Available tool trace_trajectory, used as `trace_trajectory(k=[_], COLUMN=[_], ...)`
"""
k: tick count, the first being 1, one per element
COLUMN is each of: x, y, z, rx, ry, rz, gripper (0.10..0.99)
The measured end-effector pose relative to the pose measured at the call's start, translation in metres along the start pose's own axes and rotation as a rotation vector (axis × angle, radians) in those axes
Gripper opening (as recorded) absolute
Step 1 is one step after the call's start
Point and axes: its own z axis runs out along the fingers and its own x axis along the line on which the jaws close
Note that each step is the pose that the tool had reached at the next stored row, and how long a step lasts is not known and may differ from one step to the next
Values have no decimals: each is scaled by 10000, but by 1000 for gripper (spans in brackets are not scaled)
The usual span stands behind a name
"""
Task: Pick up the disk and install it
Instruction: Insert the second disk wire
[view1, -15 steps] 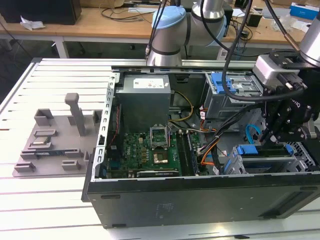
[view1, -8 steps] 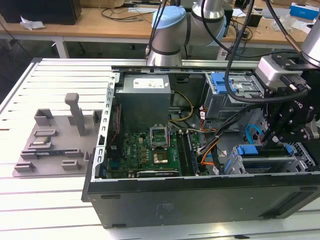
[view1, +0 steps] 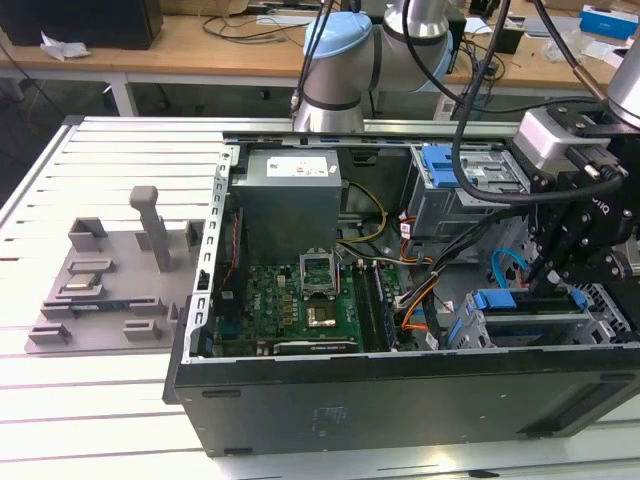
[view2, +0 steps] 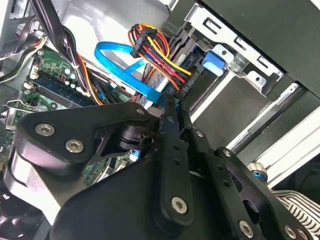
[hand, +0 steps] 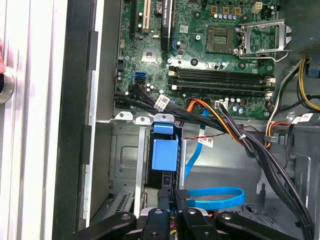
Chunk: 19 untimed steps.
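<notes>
In the exterior view, a black open computer case (view1: 300, 400) lies on its side on a white slatted bench (view1: 90, 400), with a green motherboard (view1: 290, 310) showing on its floor. The black end effector (view1: 556, 285) hangs inside the case, well off to the exterior view's right of the motherboard. Right under it sits the flat silver metal disk with its blue plastic rail frame (view1: 520, 322), lying in the metal drive cage at the case corner beyond the motherboard's right edge. A large grey metal box with a white sticker (view1: 290, 195) stands behind the motherboard, and a grey plastic fixture plate (view1: 110, 280) rests on the bench outside the case, to the motherboard's left.

In the second wrist view, the end effector (view2: 173, 105) has its fingers (view2: 169, 125) drawn close together with almost no gap. The tips sit just beside a bundle of red, yellow and black wires (view2: 160, 52) and a flat bright blue cable (view2: 120, 57). Whether the tips pinch anything cannot be told. A small bright blue plastic latch (view2: 212, 62) sits on the metal cage past the wires, on the side away from the motherboard (view2: 50, 75).

In the first wrist view, the disk (hand: 164, 152) shows edge-on, its blue frame upward, seated in the cage just off the motherboard's (hand: 200, 45) near edge. The end effector (hand: 172, 194) sits over the middle of the disk's length, beside the looped blue cable (hand: 215, 195).
</notes>
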Motion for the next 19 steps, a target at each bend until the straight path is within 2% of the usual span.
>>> trace_trajectory(k=[16, 17, 18, 19], x=[2, 2, 2, 3], y=[19, 19, 19, 19], z=[87, 89, 92, 80], rx=[1, 1, 3, 3], ry=[-1, 0, -3, 3], rz=[-90, -89, -89, -89], gripper=[161, 173, 235, 235])
